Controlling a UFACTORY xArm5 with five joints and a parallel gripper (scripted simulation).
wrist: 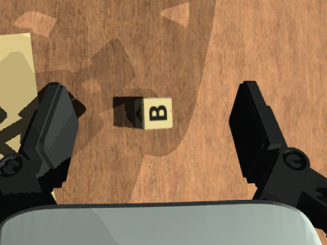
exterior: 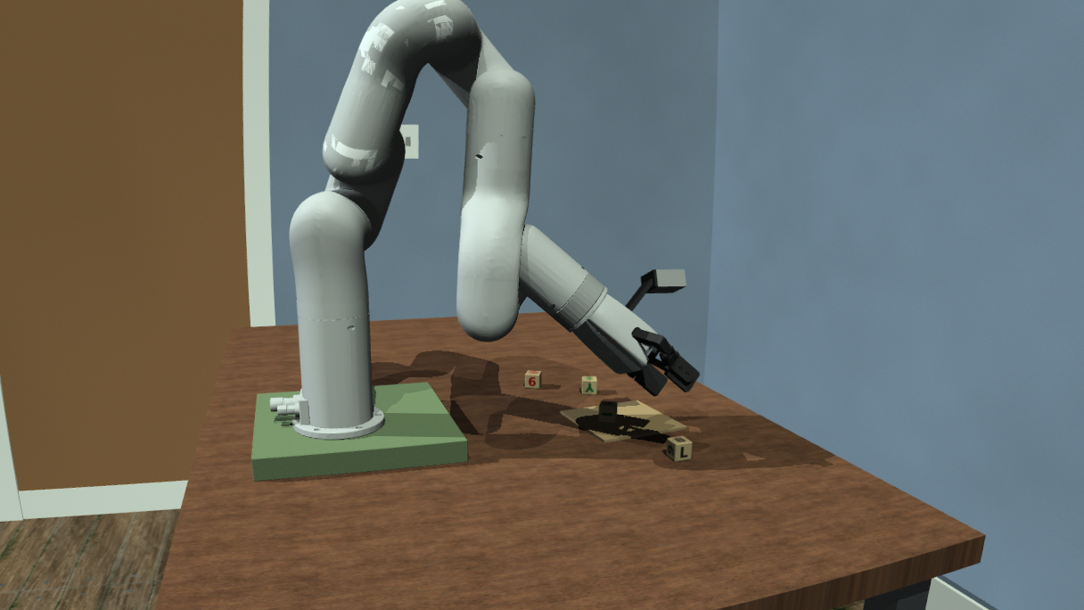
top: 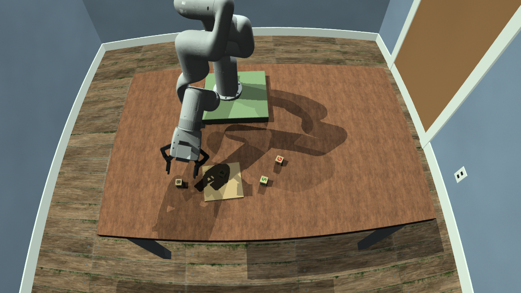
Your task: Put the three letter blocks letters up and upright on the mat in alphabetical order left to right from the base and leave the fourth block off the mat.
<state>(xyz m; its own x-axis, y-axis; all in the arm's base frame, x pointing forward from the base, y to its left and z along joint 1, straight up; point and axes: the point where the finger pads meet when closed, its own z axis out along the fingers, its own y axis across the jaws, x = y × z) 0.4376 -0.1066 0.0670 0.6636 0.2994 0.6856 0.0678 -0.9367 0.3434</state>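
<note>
On table, B block (top: 178, 183) (exterior: 678, 449) (wrist: 157, 113), open claw (top: 181, 173) (exterior: 669, 378) (wrist: 153, 102) approx. above

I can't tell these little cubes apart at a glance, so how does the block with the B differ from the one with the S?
The B block has a black letter on top; the S block has a green one. In the top view, the B block sits left of the mat, the S block right of it. Both are pale cubes lying off the mat.
</note>
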